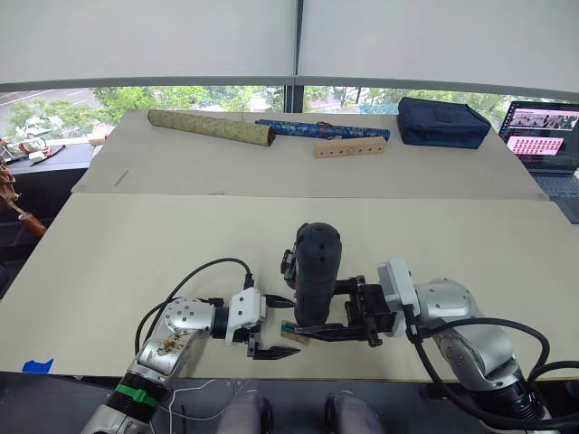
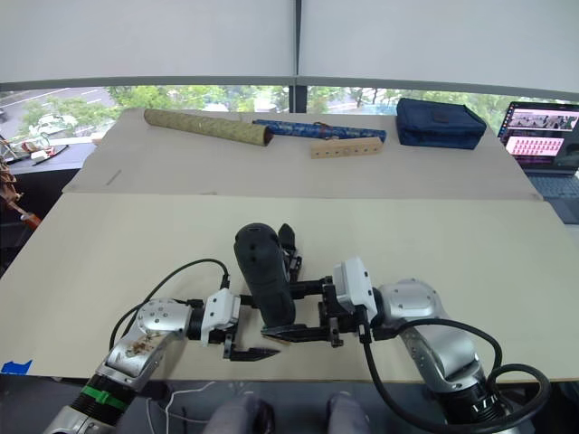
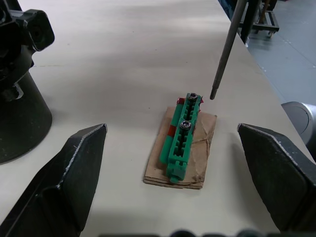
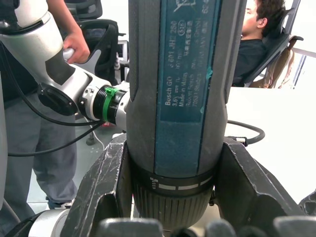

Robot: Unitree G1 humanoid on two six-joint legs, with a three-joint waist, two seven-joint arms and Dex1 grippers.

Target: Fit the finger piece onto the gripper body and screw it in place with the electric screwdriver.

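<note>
Beige desk [image 1: 136, 262] with a second beige desk [image 1: 452, 172] butted at the far side, big windows behind. Right gripper [image 1: 312, 321] fingers clamp the electric screwdriver [image 1: 317, 271] upright, near-centre. Gripper body [image 3: 19, 74] stands just right of it. Left gripper [image 1: 271, 342] fingers spread open, empty, either side of a green block on cardboard [image 3: 181, 140]. Far desk: patterned roll [image 1: 210, 127], blue roll [image 1: 321, 129], wooden block [image 1: 349, 147], navy pouch [image 1: 443, 121]; laptop [image 1: 547, 136] far right.

One electric screwdriver [image 1: 317, 271], perhaps two rolls [image 1: 210, 126].
</note>
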